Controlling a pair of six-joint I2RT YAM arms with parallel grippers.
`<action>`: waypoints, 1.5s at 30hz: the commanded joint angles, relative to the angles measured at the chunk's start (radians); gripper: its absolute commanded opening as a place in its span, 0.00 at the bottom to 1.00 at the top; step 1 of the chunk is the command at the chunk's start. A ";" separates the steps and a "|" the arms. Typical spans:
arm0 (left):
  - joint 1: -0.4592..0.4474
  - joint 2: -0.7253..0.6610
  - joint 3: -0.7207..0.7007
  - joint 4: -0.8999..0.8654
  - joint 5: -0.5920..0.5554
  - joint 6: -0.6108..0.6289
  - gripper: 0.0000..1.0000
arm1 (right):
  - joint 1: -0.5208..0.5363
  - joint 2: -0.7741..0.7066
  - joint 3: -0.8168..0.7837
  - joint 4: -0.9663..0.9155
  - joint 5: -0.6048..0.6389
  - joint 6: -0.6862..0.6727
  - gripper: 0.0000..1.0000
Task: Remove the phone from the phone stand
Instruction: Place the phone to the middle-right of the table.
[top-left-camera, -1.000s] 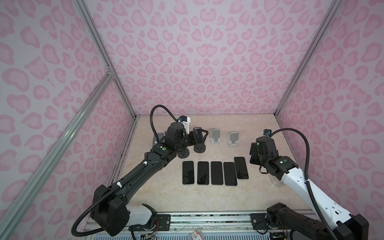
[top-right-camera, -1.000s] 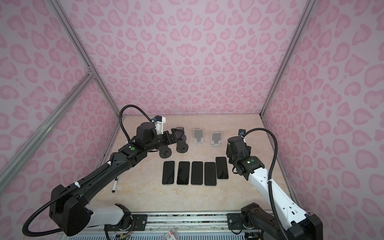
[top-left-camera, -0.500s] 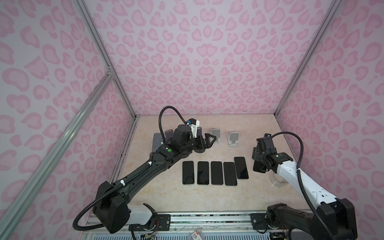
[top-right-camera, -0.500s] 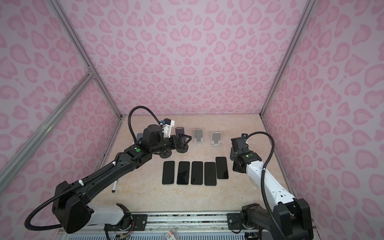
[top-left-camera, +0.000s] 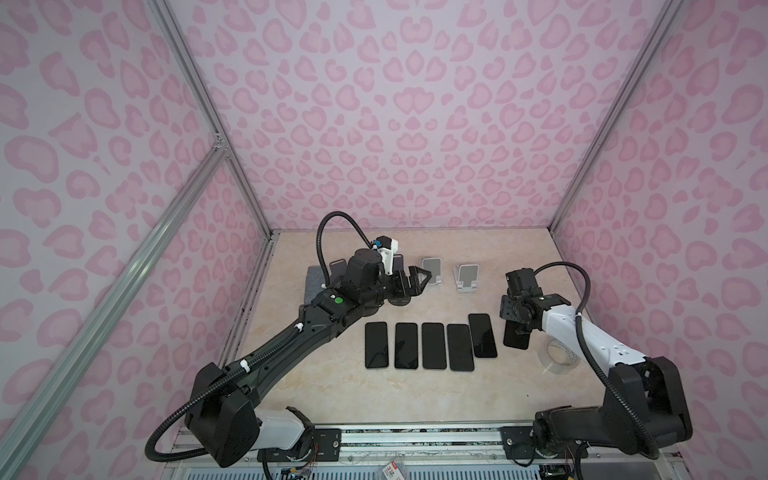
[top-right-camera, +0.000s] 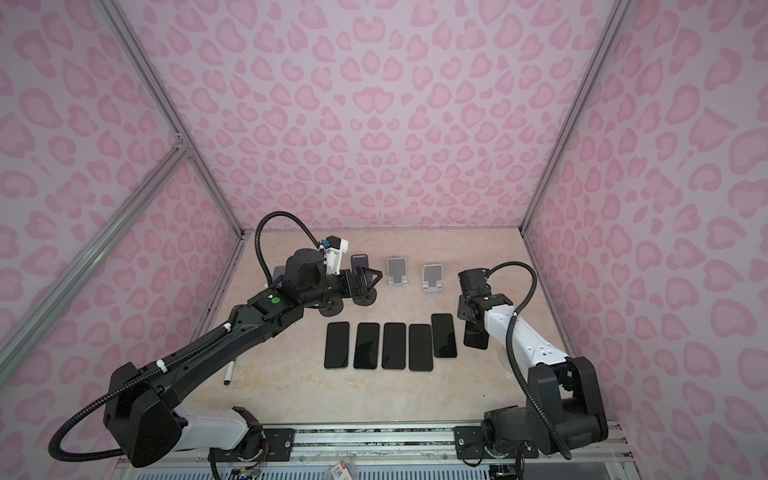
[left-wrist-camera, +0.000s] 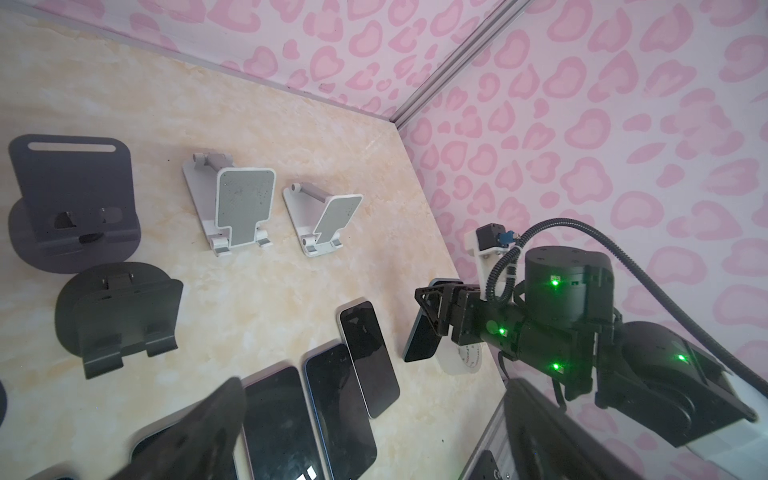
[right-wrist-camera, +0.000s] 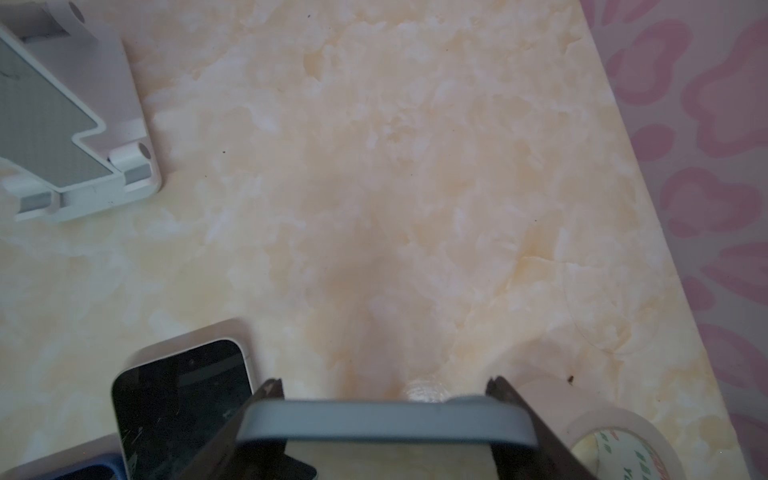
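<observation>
Clear of the stands (top-left-camera: 467, 277), phone (top-left-camera: 516, 340) pinched by its long edges in right gripper (right-wrist-camera: 384, 390), hanging near upright between end phone (top-left-camera: 482, 336) of the row and tape roll (top-left-camera: 557, 353). Low end close to table (top-left-camera: 415, 395); contact hard to call. Left gripper (top-left-camera: 419, 278) spread wide, empty, out by the stands. Looks like set-down time: lower slowly, seat the bottom edge first, lay it back flat in line with the row. Keep off the tape, keep off the neighbour. Release only once flat, with no drop onto that glass face.
</observation>
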 joint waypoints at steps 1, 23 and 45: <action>0.000 -0.008 0.000 0.044 -0.003 0.005 1.00 | -0.012 0.028 0.010 -0.012 -0.041 -0.009 0.64; 0.000 -0.002 -0.008 0.057 0.008 -0.001 1.00 | -0.066 0.234 0.059 -0.023 -0.127 -0.053 0.67; 0.000 -0.003 -0.008 0.053 -0.012 0.016 1.00 | -0.075 0.322 0.035 0.038 -0.188 -0.058 0.75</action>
